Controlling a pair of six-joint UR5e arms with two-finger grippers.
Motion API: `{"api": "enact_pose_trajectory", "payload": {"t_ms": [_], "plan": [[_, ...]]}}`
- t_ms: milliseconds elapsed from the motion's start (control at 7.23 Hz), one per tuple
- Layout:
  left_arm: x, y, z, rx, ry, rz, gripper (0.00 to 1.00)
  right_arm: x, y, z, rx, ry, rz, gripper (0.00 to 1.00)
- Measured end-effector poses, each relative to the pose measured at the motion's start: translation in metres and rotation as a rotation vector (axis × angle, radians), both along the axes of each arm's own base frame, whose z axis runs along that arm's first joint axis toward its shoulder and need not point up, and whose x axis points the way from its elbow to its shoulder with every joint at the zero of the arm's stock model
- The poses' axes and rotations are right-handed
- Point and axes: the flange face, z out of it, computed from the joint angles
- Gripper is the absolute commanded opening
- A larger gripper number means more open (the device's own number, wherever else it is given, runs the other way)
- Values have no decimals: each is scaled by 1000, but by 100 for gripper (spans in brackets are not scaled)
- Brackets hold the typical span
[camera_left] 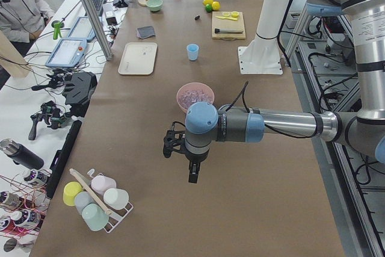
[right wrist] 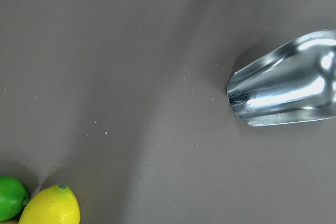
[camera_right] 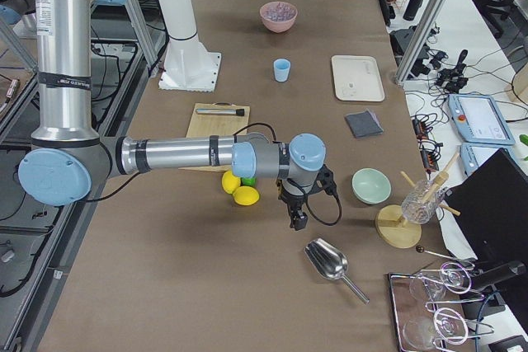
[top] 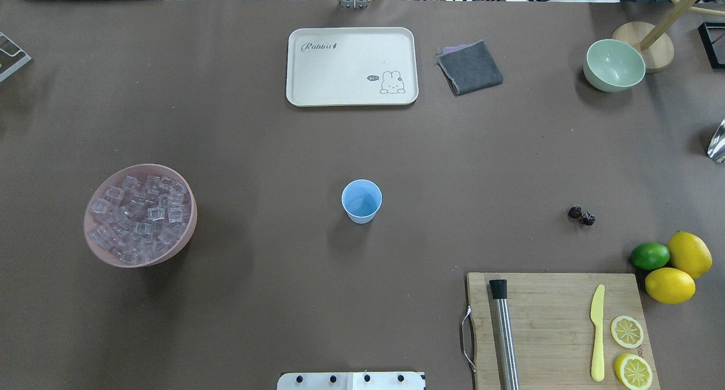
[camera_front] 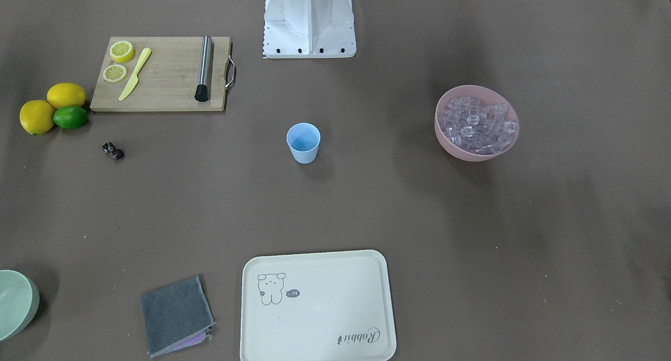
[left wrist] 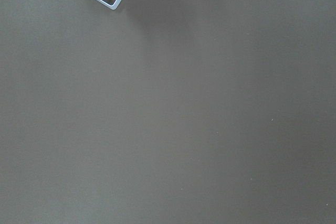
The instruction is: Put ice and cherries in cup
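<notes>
Can't tell if the left jaws or right jaws are open or clenched; both only show side-on, over bare brown tabletop. The smooth, tapered pale-blue cup sits well apart from both, roughly between them, and the glossy clear ice cubes heap in a pink bowl near the left jaws. The lumpy dark cherries lie past the lemons from the right jaws, which have a shiny metal scoop close by.

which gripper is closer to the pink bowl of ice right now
Left. The left gripper hangs over bare table just past the pink bowl, toward the table's left end. The right gripper is at the opposite end, beyond the lemons, near the metal scoop.
</notes>
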Motion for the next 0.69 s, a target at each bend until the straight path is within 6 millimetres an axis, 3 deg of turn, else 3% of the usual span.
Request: {"api": "enact_pose_trajectory", "payload": {"t_ms": [691], "plan": [[3, -4, -9, 15, 3, -3, 98, -2, 0, -2, 1, -18, -3, 100]]}}
